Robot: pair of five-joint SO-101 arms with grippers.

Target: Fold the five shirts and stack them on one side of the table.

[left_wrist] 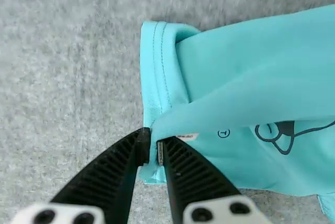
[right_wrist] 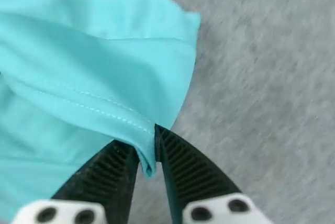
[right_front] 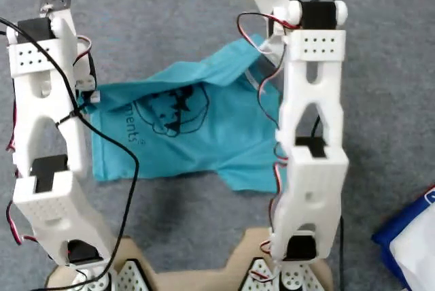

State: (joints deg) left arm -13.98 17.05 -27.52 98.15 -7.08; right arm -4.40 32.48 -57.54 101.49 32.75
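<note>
Right now the teal shirt is lying partly spread at the middle of the grey table, print facing up. I am pinching its nine o'clock edge with my left end effector, fingers pressed onto a fold of cloth beside a small label. My right end effector is clamping a stitched hem at the shirt's one o'clock corner, holding it raised off the table. A blue and white thing is sitting at the table's four o'clock edge.
</note>
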